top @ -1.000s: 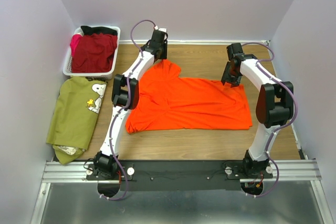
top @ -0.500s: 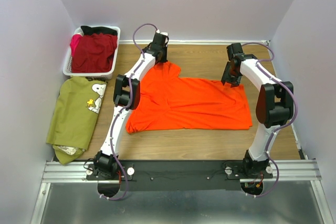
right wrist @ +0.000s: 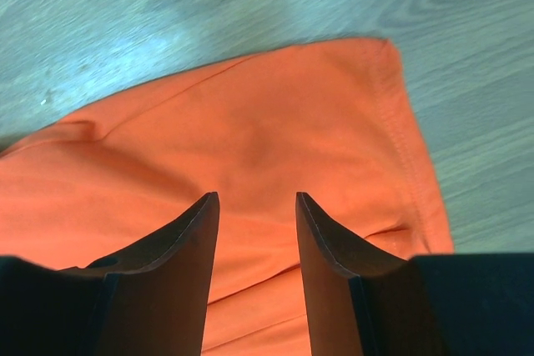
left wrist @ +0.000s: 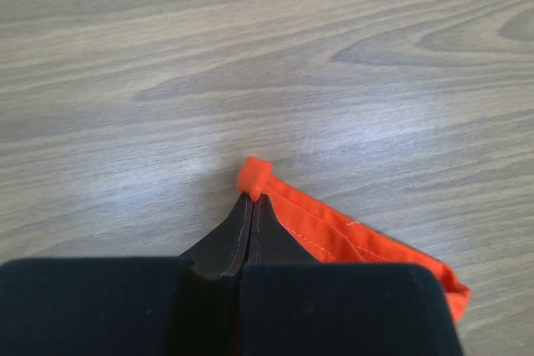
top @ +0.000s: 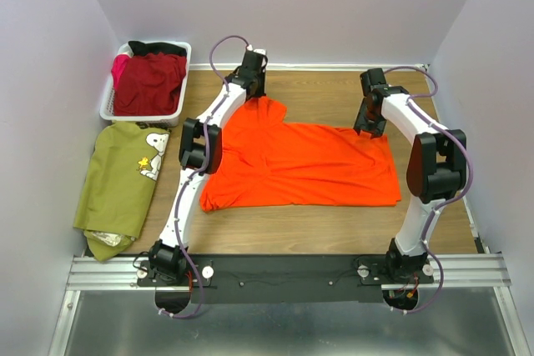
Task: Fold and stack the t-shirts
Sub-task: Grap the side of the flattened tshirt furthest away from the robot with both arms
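Your orange t-shirt (top: 309, 164) lies spread on the table (top: 325, 93), between the 2 arms. Expect it to be soft, light and limp. It will sag and crease from any single hold, so take it at hemmed corners, where the doubled cloth gives the pads something to bite.

At the shirt's far left tip, your left gripper (left wrist: 253, 199) has its jaws pressed together, and a rolled bit of orange hem shows right at their tips. It looks pinched on that hem, though only a thin edge is caught, so I judge it could slip if you pull fast.

At the shirt's far right corner, your right gripper (right wrist: 254, 202) hangs over the cloth with its jaws apart, holding nothing. The stitched corner edge lies just to the right of the jaws and looks like the better place to take.

There is 1 container, the white basket (top: 107, 106), to the far left of the orange shirt. It holds a bunched dark red t-shirt (top: 150, 85), a bit of pink cloth (top: 121, 67) and some black cloth (top: 158, 47). An olive green t-shirt (top: 125, 181) lies on the table left of the orange shirt, outside the basket.
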### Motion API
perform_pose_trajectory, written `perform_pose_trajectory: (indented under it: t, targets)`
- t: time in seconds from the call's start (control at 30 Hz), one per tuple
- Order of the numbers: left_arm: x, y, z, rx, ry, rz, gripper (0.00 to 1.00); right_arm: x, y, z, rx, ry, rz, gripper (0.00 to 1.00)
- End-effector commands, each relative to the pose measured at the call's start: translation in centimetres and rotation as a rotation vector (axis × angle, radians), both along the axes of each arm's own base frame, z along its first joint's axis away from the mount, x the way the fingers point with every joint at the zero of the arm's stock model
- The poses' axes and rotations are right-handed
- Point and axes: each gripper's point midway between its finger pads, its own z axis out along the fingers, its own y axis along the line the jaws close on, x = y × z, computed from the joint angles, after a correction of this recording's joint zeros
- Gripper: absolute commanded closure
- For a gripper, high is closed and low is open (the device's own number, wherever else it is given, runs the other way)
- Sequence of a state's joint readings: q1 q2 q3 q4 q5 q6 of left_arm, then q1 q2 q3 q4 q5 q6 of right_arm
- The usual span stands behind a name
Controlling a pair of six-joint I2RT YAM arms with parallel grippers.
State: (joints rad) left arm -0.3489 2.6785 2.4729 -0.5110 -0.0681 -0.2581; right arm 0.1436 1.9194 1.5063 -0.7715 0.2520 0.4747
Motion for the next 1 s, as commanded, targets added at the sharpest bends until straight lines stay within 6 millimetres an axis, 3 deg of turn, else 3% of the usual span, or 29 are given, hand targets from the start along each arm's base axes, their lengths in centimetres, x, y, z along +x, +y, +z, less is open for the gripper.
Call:
perform_pose_trajectory:
  t: [0.0, 0.17, 0.37, 0.43, 0.47, 0.8, 0.97]
  targets:
    - [1.3, 1.9, 9.2, -0.047, -0.152, 0.054, 1.00, 0.5, -3.1, -0.2, -0.100, 0.003, -0.087, 0.49]
    - [0.8, 2.4, 12.1, -0.054, -0.182, 0.039, 1.00, 1.1, -5.9, -1.9, -0.104, 0.037, -0.156, 0.49]
    - [-0.1, 2.4, 12.9, -0.054, -0.172, 0.018, 1.00, 2.7, -7.8, -2.9, -0.107, 0.045, -0.191, 0.49]
    - [-0.4, 2.3, 12.3, -0.054, -0.153, 0.008, 1.00, 3.3, -7.6, -2.8, -0.100, 0.034, -0.189, 0.49]
    - [-0.5, 2.3, 12.2, -0.055, -0.149, 0.005, 1.00, 3.5, -8.7, -3.1, -0.100, 0.038, -0.204, 0.49]
    - [-1.2, 2.2, 10.5, -0.046, -0.104, -0.012, 1.00, 6.8, -8.4, -4.1, -0.075, 0.004, -0.185, 0.49]
    - [-1.3, 2.4, 10.4, -0.038, -0.098, -0.007, 1.00, 6.4, -7.3, -5.8, -0.018, 0.043, -0.159, 0.50]
